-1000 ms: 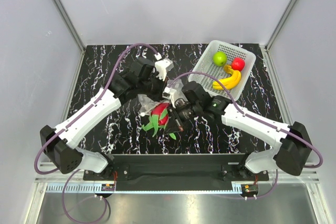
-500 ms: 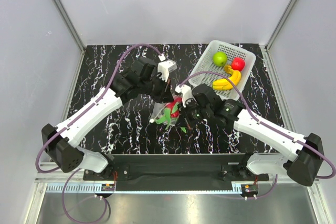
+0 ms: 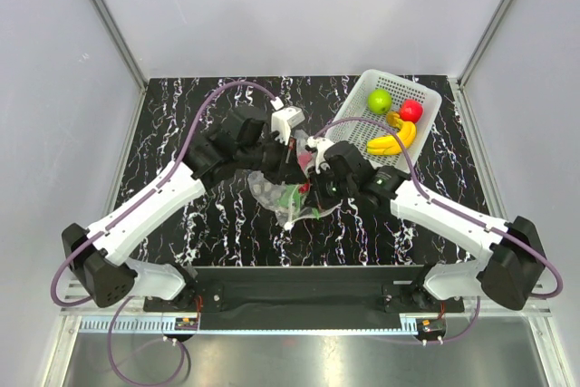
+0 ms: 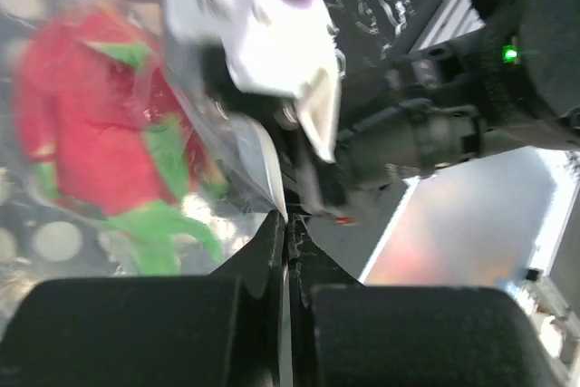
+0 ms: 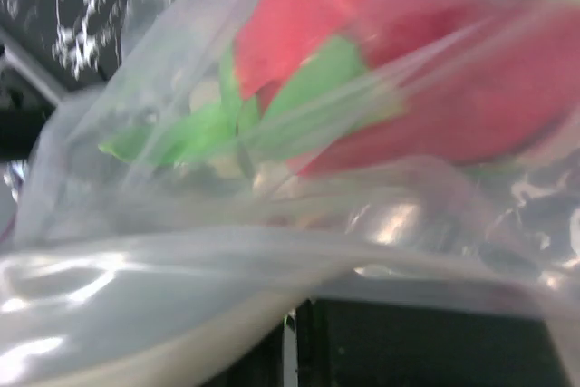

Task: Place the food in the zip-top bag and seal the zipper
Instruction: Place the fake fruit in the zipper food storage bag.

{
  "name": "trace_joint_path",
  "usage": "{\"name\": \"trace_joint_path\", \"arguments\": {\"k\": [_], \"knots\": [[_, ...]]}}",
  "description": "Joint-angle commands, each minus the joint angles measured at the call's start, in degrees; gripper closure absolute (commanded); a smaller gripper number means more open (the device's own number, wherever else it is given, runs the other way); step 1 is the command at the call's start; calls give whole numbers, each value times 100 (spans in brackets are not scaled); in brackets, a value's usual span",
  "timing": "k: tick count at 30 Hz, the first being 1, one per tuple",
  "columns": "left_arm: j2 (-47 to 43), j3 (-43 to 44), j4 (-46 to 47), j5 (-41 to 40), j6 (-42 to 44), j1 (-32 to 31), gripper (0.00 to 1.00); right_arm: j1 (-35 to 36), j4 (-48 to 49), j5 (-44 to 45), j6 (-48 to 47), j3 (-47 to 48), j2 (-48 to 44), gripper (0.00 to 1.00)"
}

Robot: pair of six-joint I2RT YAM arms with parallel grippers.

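Both left gripper (image 4: 286, 222) and right gripper (image 5: 292, 340) pinch the zip-top bag (image 3: 275, 193) over a grey-walled marbled table (image 3: 181, 124).

zip-top bag (image 5: 181, 260) blurred, red green-topped fruit (image 5: 435, 61) smeared, cropped by edges

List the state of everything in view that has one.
zip-top bag: pinched by both grippers, seal unclear
red green-topped fruit: inside the bag
left gripper: shut on the bag's edge
right gripper: shut on bag film
basket: holding three fruits
green fruit: in basket
red round fruit: in basket
banana bunch: in basket
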Motion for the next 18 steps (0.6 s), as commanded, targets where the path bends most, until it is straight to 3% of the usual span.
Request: {"name": "trace_joint_path", "arguments": {"k": [1, 4, 6, 7, 18], "knots": [[-264, -129, 598, 161, -773, -105, 100, -40, 1148, 854, 715, 105, -97, 97], [-404, -348, 914, 81, -1221, -122, 100, -31, 1762, 987, 1111, -53, -133, 69], [-492, -524, 1186, 81, -1459, -114, 100, -31, 2070, 873, 1217, -167, -194, 40], [-510, -551, 1231, 81, -1503, -105, 100, -31, 2081, 855, 1217, -185, -229, 35], [-247, -130, 582, -50, -1056, 413, 100, -31, 703, 846, 1111, -151, -1529, 42]]}}
